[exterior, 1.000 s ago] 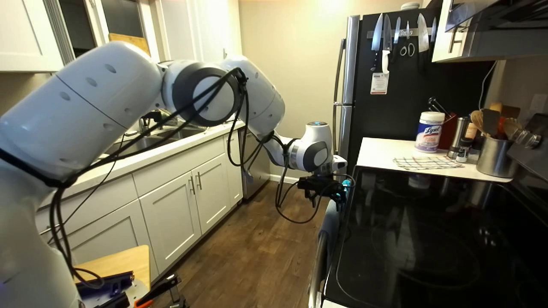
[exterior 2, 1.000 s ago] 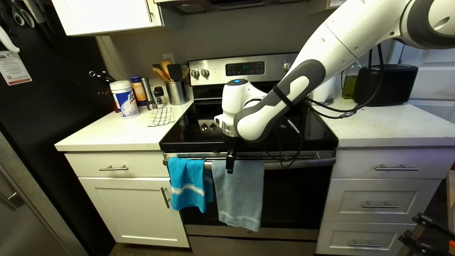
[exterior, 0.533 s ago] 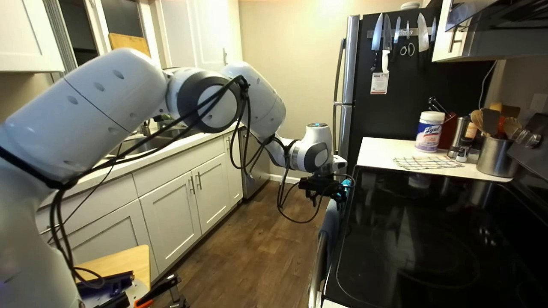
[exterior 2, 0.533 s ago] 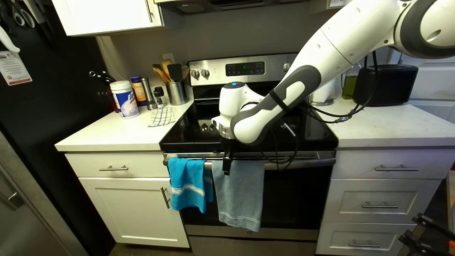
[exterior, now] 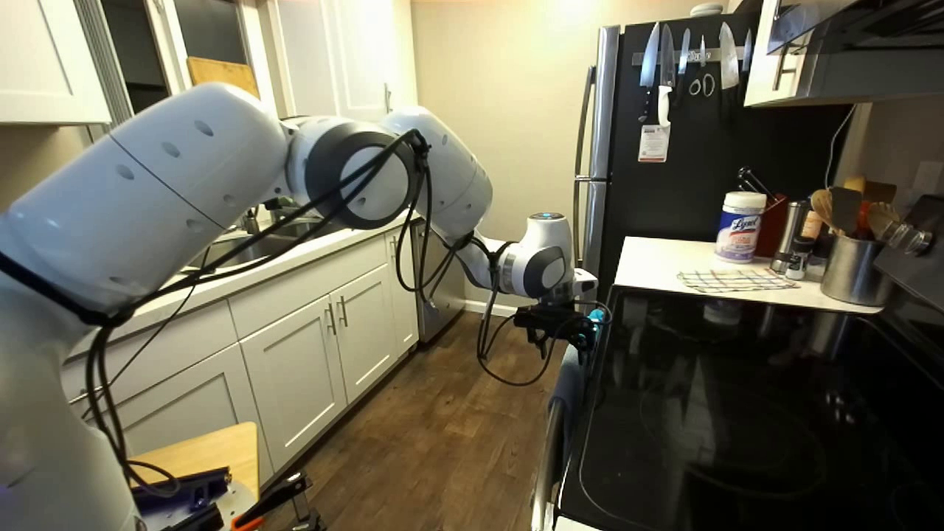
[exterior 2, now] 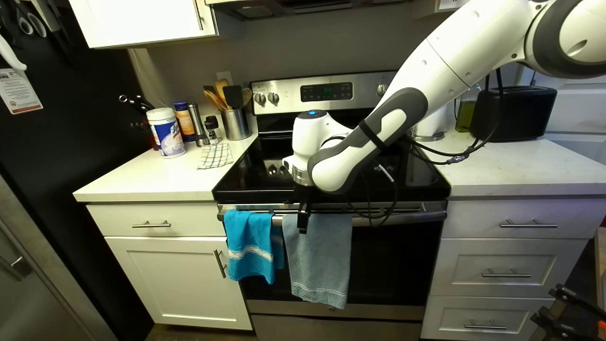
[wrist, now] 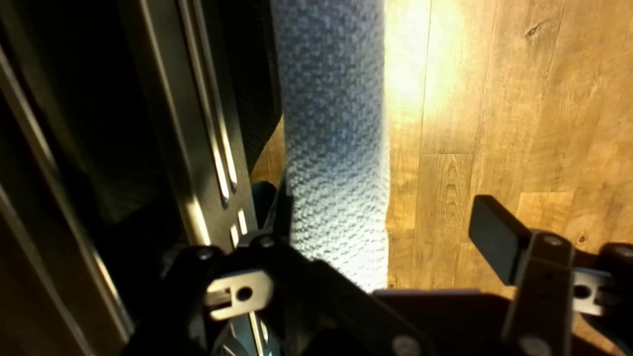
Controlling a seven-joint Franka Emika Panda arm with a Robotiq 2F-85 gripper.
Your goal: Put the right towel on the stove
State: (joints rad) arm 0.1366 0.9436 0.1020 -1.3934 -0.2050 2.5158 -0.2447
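The right towel, grey-blue and woven, hangs over the oven handle (exterior 2: 381,219) in an exterior view (exterior 2: 324,260). It shows edge-on in an exterior view (exterior: 568,387) and from above in the wrist view (wrist: 336,113). My gripper (wrist: 390,222) is open at this towel's left part. In the wrist view one finger is at the towel's oven-side edge; the other finger (wrist: 497,240) stands apart over the floor. The gripper also shows in both exterior views (exterior: 564,343) (exterior 2: 303,221). The black stove top (exterior: 708,420) lies just beyond the handle.
A bright blue towel (exterior 2: 248,246) hangs left of the grey-blue one. A checked cloth (exterior 2: 215,156), a Lysol tub (exterior 2: 166,132) and a utensil holder (exterior 2: 236,124) stand or lie on the left counter. A black toaster (exterior 2: 513,113) stands on the right counter. Cables hang beside the wrist.
Over the last second the arm's elbow has lowered slightly and the gripper has shifted a little left along the grey-blue towel. In the last half second almost nothing has moved.
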